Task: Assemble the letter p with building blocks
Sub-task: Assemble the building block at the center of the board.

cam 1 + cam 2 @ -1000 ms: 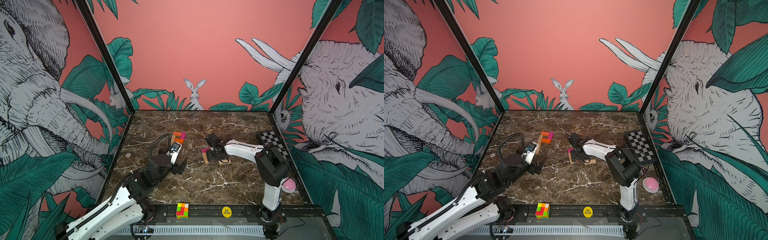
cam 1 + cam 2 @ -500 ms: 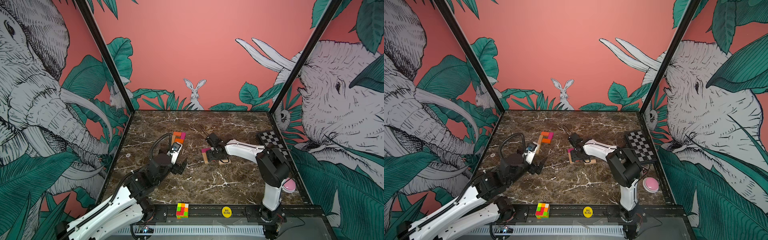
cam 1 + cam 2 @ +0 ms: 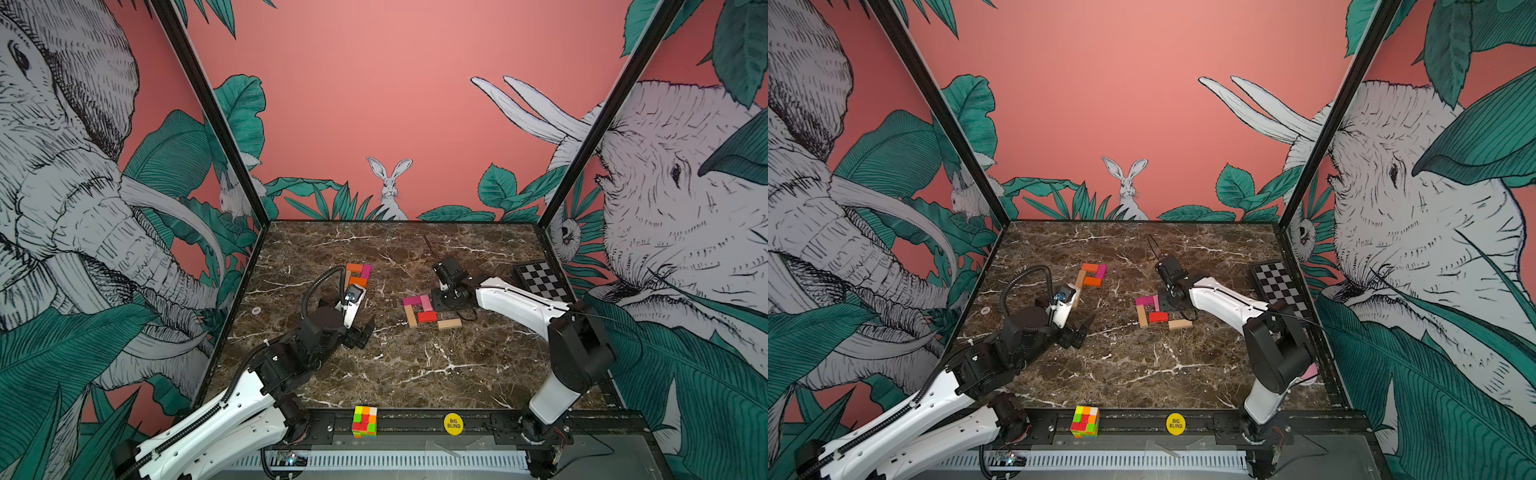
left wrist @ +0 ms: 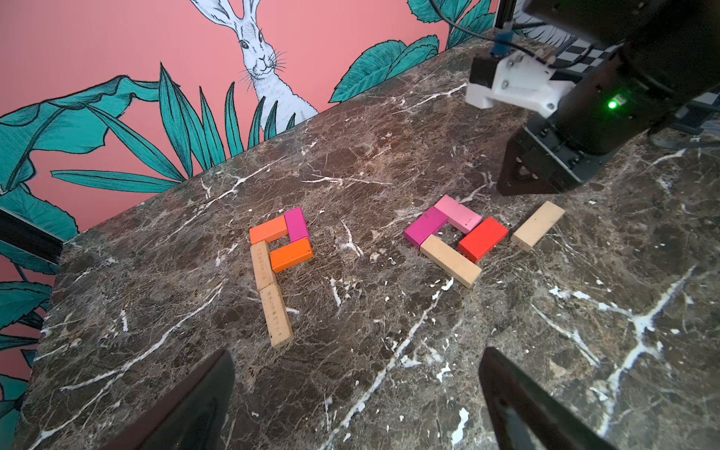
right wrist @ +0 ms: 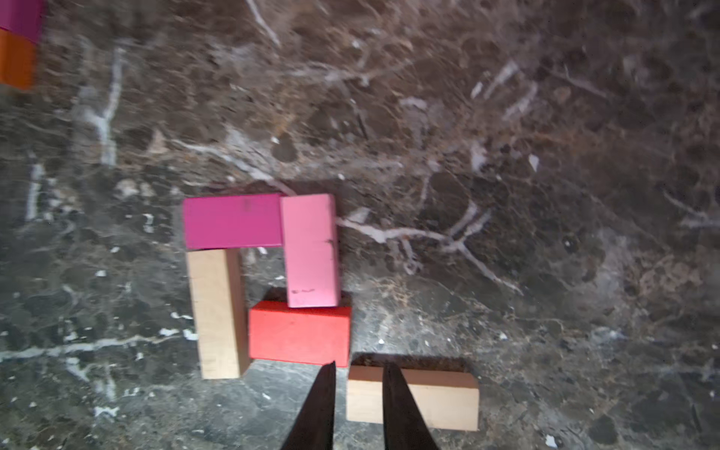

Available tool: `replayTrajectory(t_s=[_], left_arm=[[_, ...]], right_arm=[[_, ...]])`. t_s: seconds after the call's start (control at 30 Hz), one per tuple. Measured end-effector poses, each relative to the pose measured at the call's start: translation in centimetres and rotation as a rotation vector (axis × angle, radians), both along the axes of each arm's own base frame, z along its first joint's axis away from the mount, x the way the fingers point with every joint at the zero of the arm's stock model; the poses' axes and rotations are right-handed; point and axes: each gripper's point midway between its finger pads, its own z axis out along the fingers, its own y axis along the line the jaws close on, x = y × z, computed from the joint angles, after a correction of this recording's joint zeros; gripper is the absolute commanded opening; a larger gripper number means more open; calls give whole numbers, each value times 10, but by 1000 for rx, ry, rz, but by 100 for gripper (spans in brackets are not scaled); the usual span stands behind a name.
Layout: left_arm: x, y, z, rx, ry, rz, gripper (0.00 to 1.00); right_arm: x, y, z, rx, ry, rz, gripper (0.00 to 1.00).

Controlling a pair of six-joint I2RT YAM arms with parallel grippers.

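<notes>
Currently hovering my right gripper [image 5: 358, 366], jaws pinched nearly closed and empty, at the end of the loose tan block [image 5: 428, 401], which is lying flat just beside the red block [image 5: 299, 333]. An off-centre nudge is risking spinning it or scattering the loop.

1. Looks like a robotics lab test cell, not a home or a shop.
2. Has two white-and-black robot arms, the left arm [image 3: 232, 411] and the right arm [image 3: 511, 299], based at a black rail [image 3: 415, 422] along the front edge of a marble-patterned worktop [image 3: 415, 374].
3. Stands boxed in by black frame posts [image 3: 206, 104] and printed panels [image 3: 374, 104] of elephants, leaves and a rabbit, a staged backdrop.
4. Carries a black-and-white checkerboard plate [image 3: 540, 282] at the worktop's right edge.
5. Holds small props only: building blocks [image 3: 427, 316], a puzzle cube [image 3: 365, 422] and a yellow disc [image 3: 453, 424] marked BIG BLIND.
6. Shows a slotted cable duct [image 3: 374, 460] below the rail.
</notes>
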Motion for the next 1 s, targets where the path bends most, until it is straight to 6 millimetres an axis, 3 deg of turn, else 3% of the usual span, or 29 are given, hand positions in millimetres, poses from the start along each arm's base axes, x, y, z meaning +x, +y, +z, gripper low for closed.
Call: replayTrajectory(t_s=[0.43, 1.0], left_arm=[[-1, -5, -6, 7, 22, -21, 100], [-1, -7, -6, 3, 26, -28, 100]], right_arm=[[-3, 3, -41, -8, 92, 3, 19], [-3, 10, -50, 21, 113, 7, 19]])
